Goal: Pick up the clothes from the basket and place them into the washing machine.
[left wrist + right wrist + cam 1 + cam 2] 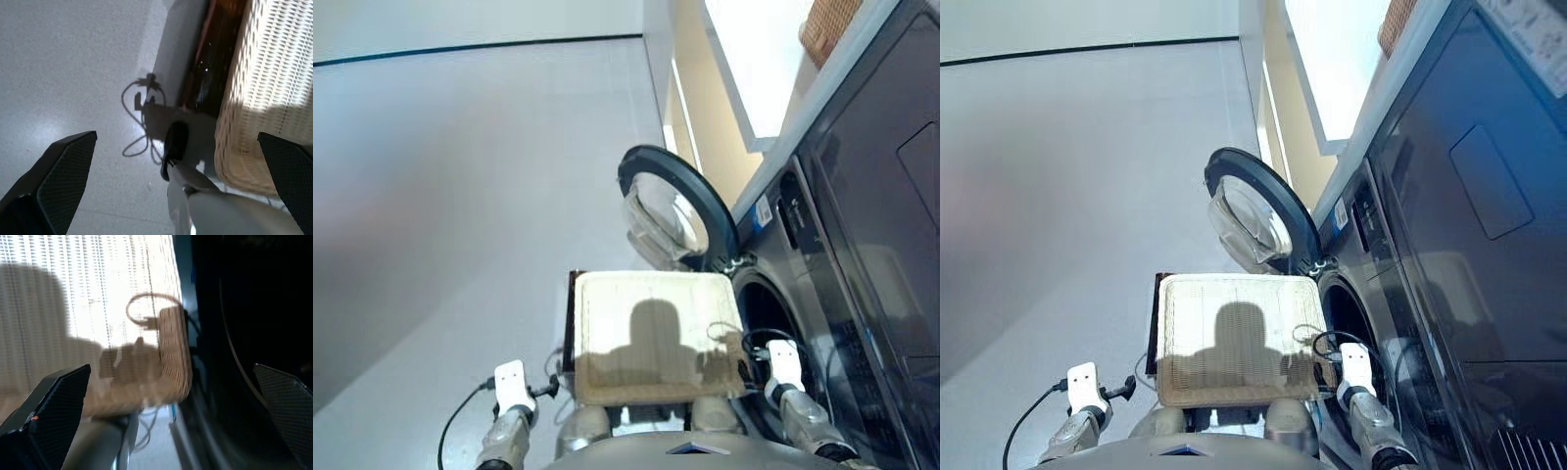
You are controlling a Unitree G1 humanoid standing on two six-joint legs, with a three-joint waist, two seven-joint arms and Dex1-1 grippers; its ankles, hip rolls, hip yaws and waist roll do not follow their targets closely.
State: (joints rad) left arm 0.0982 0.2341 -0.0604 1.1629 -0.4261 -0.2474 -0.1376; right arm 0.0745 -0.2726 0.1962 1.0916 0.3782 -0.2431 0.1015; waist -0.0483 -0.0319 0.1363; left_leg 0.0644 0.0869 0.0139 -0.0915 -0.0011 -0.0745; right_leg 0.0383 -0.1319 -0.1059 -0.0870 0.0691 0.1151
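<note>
The cream-white wicker basket stands right in front of me on a dark stand, and its woven bottom is bare. No coral-red, navy or black garment shows in any view. The dark grey washing machine rises on the right. Its round porthole door is swung open beyond the basket, and the drum opening is dark. My left gripper is open over the floor beside the basket's near left corner. My right gripper is open at the near right corner, between basket and drum opening.
A small brown wicker basket sits on the white counter beyond the machine. A dark stand carries the cream basket. Pale floor spreads to the left, and a beige cabinet with a bright white top stands beyond the machine.
</note>
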